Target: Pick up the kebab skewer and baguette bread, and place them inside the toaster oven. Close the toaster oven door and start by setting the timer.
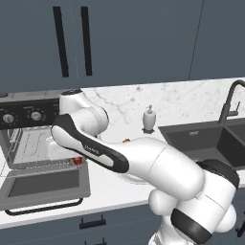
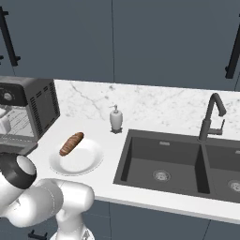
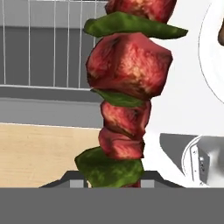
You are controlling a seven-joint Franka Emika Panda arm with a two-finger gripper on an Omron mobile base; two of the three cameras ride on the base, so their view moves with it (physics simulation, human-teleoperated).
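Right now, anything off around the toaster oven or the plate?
Nothing stands out. The toaster oven has its door dropped flat and open. The baguette bread lies on the white plate, partly over its rim. The claw is shut on the kebab skewer, chunks intact. No spills on the counter.

A rendered home kitchen is shown: a white marble counter [image 2: 154, 199] and backsplash are set beneath dark blue-grey cabinets [image 2: 154, 37], with a dark double sink [image 2: 164, 161], a black faucet [image 2: 212, 117], a soap dispenser [image 2: 116, 118] and a toaster oven [image 1: 28, 139].
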